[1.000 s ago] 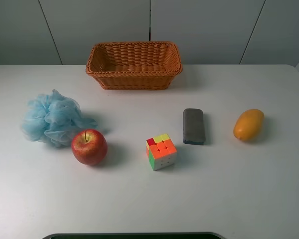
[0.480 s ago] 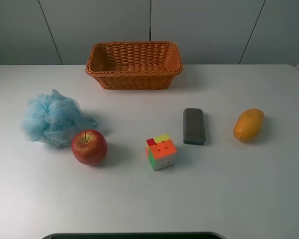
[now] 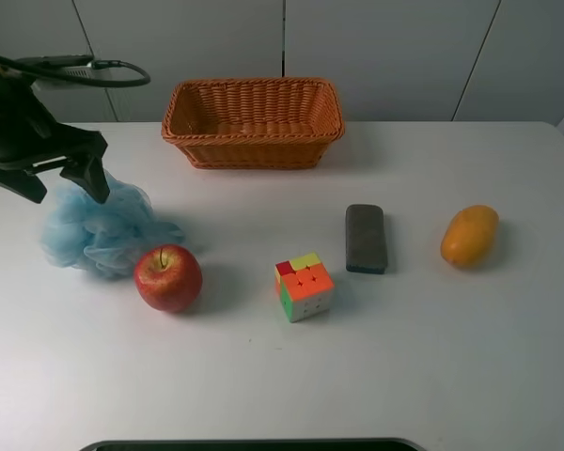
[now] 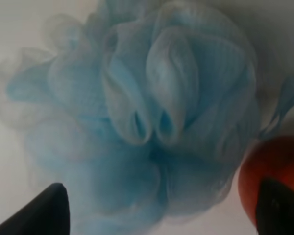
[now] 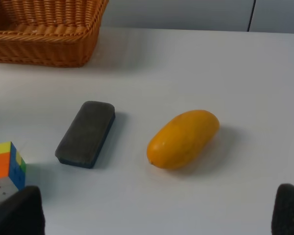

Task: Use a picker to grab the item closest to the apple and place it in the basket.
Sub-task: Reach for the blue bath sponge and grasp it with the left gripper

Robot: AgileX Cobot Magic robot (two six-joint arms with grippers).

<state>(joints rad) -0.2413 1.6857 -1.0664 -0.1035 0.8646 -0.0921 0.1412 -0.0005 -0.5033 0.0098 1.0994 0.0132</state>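
A red apple (image 3: 168, 277) sits on the white table at the left front. A light blue mesh bath puff (image 3: 94, 225) lies right beside it, touching or nearly touching it. The woven orange basket (image 3: 254, 86) stands at the back middle, empty. My left gripper (image 3: 66, 188) is open and hovers over the puff's back left part. In the left wrist view the puff (image 4: 152, 112) fills the space between the spread fingertips, with the apple (image 4: 267, 176) at the edge. My right gripper (image 5: 152, 215) is open and empty, out of the exterior high view.
A colourful puzzle cube (image 3: 304, 287) sits right of the apple, then a dark grey eraser block (image 3: 365, 239) and an orange mango (image 3: 469, 235). The right wrist view shows the eraser block (image 5: 86, 133), mango (image 5: 183, 138), cube (image 5: 5, 169) and basket (image 5: 44, 46).
My left arm has come into the exterior high view from the left and now hangs open over the blue puff. No object has moved.
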